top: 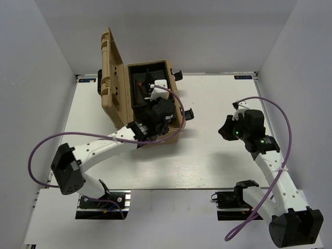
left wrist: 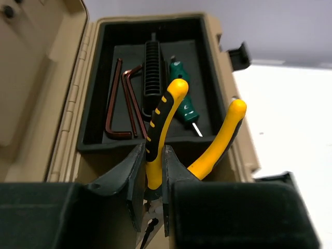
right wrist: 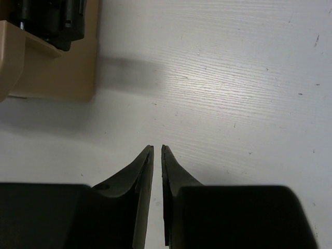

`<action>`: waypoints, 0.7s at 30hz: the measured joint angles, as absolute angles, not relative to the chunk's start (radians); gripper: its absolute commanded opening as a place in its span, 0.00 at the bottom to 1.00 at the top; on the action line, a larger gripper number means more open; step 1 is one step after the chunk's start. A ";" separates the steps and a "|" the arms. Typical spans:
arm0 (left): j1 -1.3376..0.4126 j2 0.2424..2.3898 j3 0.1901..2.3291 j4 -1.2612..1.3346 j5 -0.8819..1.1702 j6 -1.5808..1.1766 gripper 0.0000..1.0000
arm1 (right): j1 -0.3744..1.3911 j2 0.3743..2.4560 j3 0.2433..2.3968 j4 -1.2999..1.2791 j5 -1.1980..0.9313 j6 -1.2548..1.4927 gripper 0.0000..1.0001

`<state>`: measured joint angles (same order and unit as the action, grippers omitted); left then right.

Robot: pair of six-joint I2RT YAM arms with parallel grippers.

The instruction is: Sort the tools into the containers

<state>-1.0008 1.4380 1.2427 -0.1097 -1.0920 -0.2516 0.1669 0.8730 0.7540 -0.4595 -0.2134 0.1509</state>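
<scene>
The tan toolbox (top: 174, 136) stands open at the table's back left, its lid (top: 115, 78) raised. My left gripper (top: 155, 106) hangs over its near end, shut on one handle of the yellow-and-black pliers (left wrist: 158, 124); the other handle (left wrist: 224, 132) splays out to the right. In the black interior lie two dark L-shaped hex keys (left wrist: 118, 104), a green-handled screwdriver (left wrist: 181, 101) and a black ribbed piece (left wrist: 153, 72). My right gripper (top: 226, 129) hovers over bare table right of the box. Its fingers (right wrist: 157, 148) are nearly together with nothing between them.
A corner of the toolbox (right wrist: 57, 72) and a black latch (right wrist: 52, 21) show at the upper left of the right wrist view. Black latches (top: 188, 114) stick out from the box's right side. White walls close in the table at the left, back and right.
</scene>
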 measured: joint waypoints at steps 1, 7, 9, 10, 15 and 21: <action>-0.979 1.465 1.242 -0.097 -1.082 -0.242 0.00 | 0.164 0.871 0.752 -0.460 -0.215 0.151 0.17; -0.897 1.533 1.238 -0.076 -1.005 -0.230 0.52 | 0.157 0.864 0.738 -0.447 -0.226 0.151 0.24; -0.888 1.529 1.238 -0.074 -0.987 -0.237 0.64 | 0.157 0.865 0.736 -0.446 -0.238 0.153 0.35; -0.886 1.525 1.238 -0.071 -0.977 -0.244 0.67 | 0.156 0.865 0.736 -0.445 -0.244 0.150 0.38; -0.883 1.489 1.238 -0.079 -0.916 -0.255 0.39 | 0.153 0.867 0.736 -0.445 -0.286 0.137 0.38; -0.892 1.404 1.259 -0.112 -0.801 -0.194 0.00 | 0.152 0.896 0.736 -0.441 -0.347 0.104 0.00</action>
